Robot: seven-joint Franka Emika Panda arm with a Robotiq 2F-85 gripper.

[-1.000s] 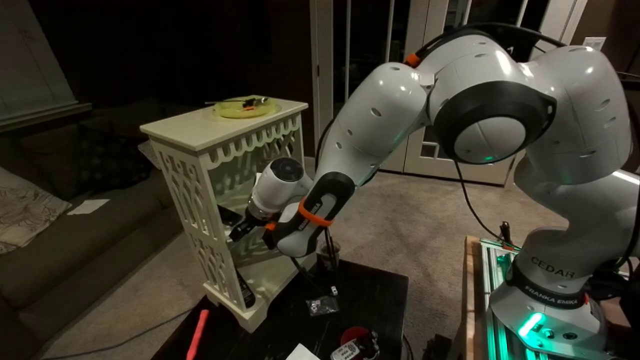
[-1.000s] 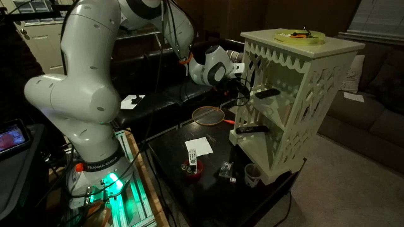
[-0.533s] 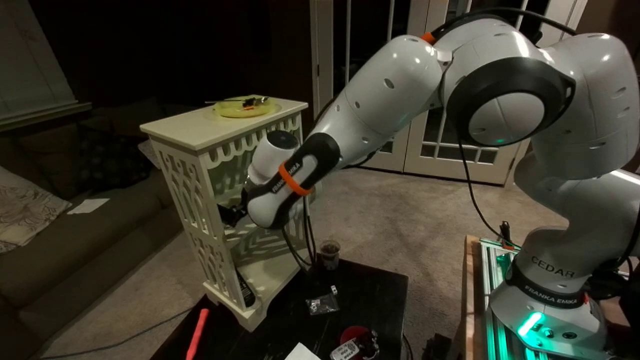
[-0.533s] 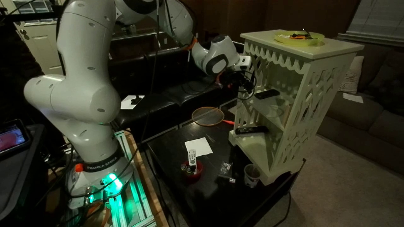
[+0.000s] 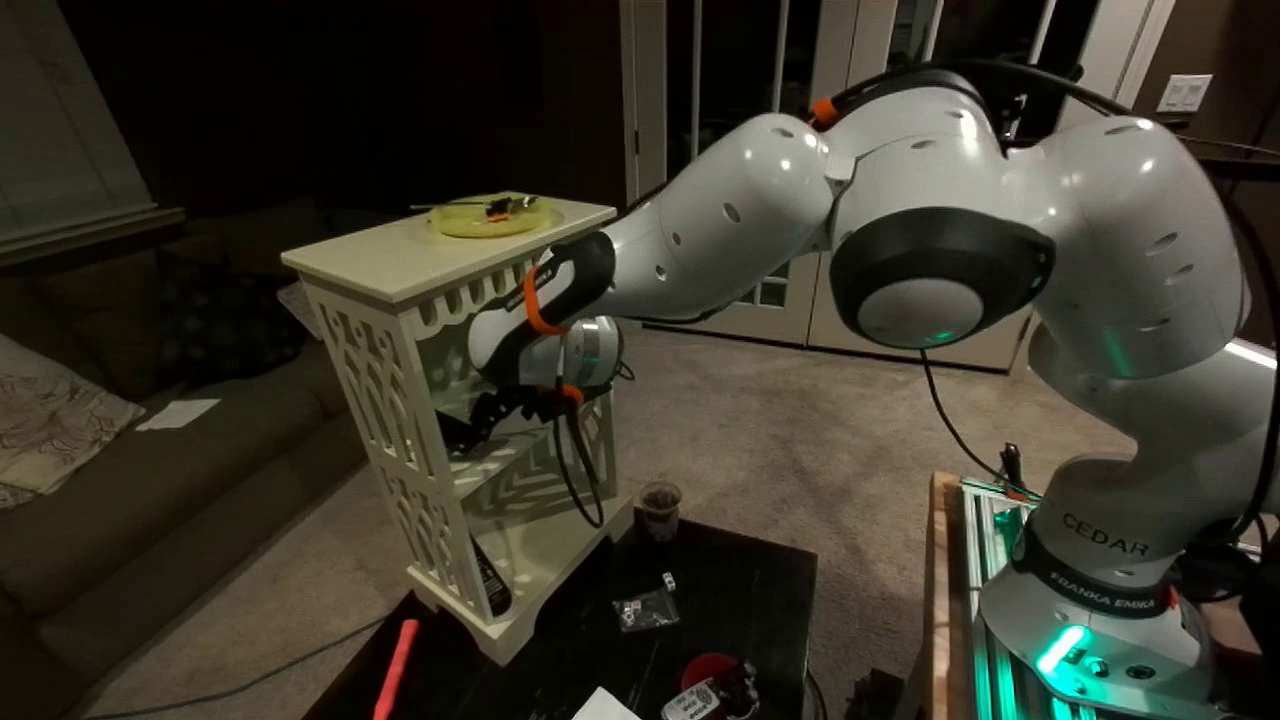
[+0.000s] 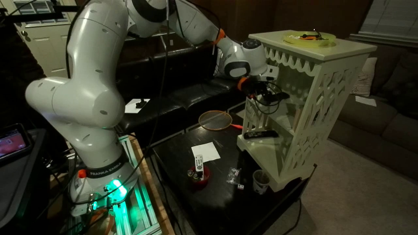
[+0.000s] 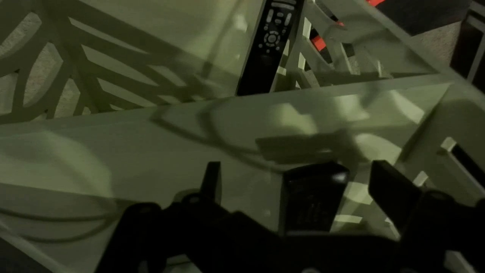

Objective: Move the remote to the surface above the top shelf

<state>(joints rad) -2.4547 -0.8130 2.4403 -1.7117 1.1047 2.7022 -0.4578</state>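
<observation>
A black remote [image 7: 314, 201] lies on the upper inner shelf [image 7: 170, 159] of the stand. In the wrist view my gripper [image 7: 296, 165] is open, its fingers [image 7: 212, 180] either side of that remote with gaps left and right. The remote's lower part is hidden by the gripper body. In an exterior view the gripper [image 6: 277, 96] reaches into the upper compartment and covers most of the remote. The cream-white top board [image 5: 390, 268], the surface above the top shelf, shows in both exterior views, above the gripper.
A second black remote [image 6: 260, 134] with buttons lies on the lower shelf. A yellow dish [image 6: 308, 39] with small items occupies part of the top board. Lattice side walls [image 5: 375, 400] and a scalloped front trim [image 6: 287, 59] border the compartment. A cup [image 6: 261, 181] stands near the stand's base.
The arm has swung and turned at the wrist, bringing the gripper deeper into the upper compartment and over the remote there. The jaws have stayed open, and the remote appears unmoved.
</observation>
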